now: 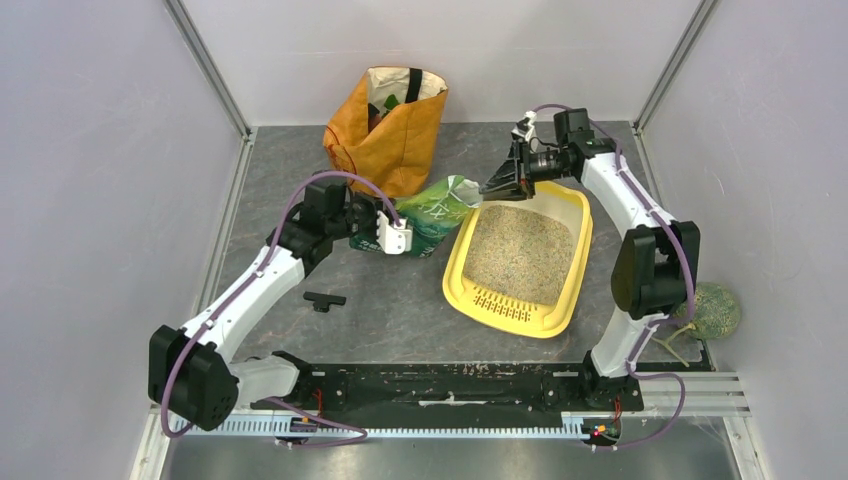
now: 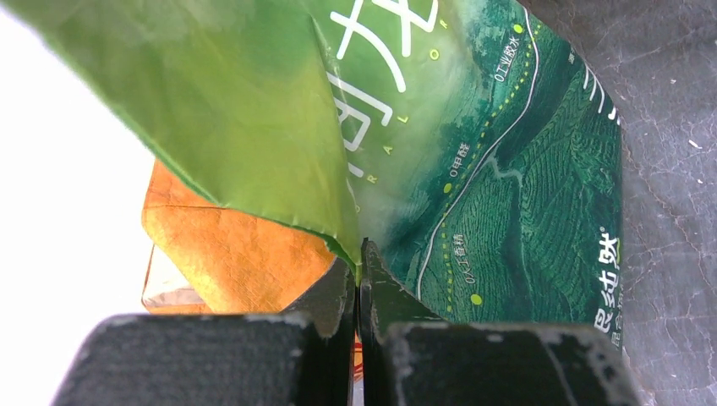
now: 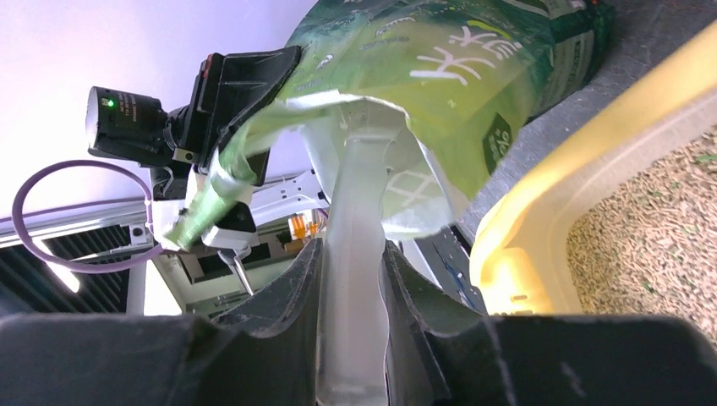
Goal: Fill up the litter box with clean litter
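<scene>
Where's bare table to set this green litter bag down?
Free: the grey table between the small black part, litter box and base rail. Crowded: back centre, where orange bag, green bag, left pincer and right pincer bunch.

A lab test cell: white panel walls (image 1: 90, 150), aluminium posts (image 1: 207, 65), grey tabletop (image 1: 390, 310).

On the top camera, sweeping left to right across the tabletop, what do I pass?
small black part → green litter bag → yellow litter box → green round object at the far right. The orange bag is left out: it overlaps the litter bag's span.
</scene>
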`<control>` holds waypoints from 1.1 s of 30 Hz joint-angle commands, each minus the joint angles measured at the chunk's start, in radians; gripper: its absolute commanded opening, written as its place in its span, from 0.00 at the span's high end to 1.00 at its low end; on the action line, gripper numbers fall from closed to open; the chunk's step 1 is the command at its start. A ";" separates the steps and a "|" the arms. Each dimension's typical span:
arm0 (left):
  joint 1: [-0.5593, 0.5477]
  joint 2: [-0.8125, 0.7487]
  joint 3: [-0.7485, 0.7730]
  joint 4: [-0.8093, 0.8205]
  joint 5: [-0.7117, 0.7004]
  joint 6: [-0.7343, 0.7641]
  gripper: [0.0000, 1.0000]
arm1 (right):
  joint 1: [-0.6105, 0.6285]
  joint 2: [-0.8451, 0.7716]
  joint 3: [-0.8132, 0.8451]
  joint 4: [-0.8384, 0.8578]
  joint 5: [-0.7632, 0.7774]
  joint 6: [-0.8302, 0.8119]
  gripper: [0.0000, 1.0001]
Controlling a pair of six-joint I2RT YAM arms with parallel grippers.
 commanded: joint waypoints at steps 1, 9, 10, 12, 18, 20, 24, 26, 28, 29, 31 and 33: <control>0.015 -0.018 0.073 0.185 0.053 0.004 0.98 | -0.027 -0.083 0.044 -0.082 -0.072 -0.058 1.00; 0.018 0.014 0.090 0.202 0.103 -0.002 0.98 | -0.090 -0.155 -0.031 -0.095 -0.081 -0.064 1.00; 0.020 0.017 0.091 0.202 0.108 -0.001 0.98 | -0.096 -0.163 -0.037 -0.100 -0.081 -0.066 1.00; 0.023 0.025 0.090 0.204 0.118 0.005 0.98 | -0.110 -0.179 -0.048 -0.115 -0.082 -0.077 1.00; 0.025 0.051 0.101 0.210 0.134 0.003 0.98 | -0.141 -0.231 -0.105 -0.121 -0.092 -0.079 1.00; 0.028 0.055 0.105 0.216 0.140 -0.002 0.98 | -0.178 -0.244 -0.119 -0.126 -0.100 -0.086 1.00; 0.030 0.067 0.108 0.215 0.143 -0.008 0.98 | -0.206 -0.268 -0.144 -0.145 -0.114 -0.107 1.00; 0.032 0.071 0.111 0.214 0.145 -0.010 0.98 | -0.221 -0.279 -0.152 -0.164 -0.126 -0.126 1.00; 0.032 0.075 0.116 0.208 0.148 -0.010 0.98 | -0.235 -0.290 -0.157 -0.187 -0.132 -0.151 1.00; 0.032 0.076 0.118 0.204 0.149 -0.010 0.98 | -0.244 -0.296 -0.160 -0.203 -0.136 -0.165 1.00; 0.032 0.081 0.124 0.200 0.152 -0.008 0.98 | -0.261 -0.306 -0.167 -0.231 -0.147 -0.189 1.00; 0.031 0.085 0.129 0.199 0.151 -0.009 0.98 | -0.279 -0.315 -0.171 -0.257 -0.152 -0.216 1.00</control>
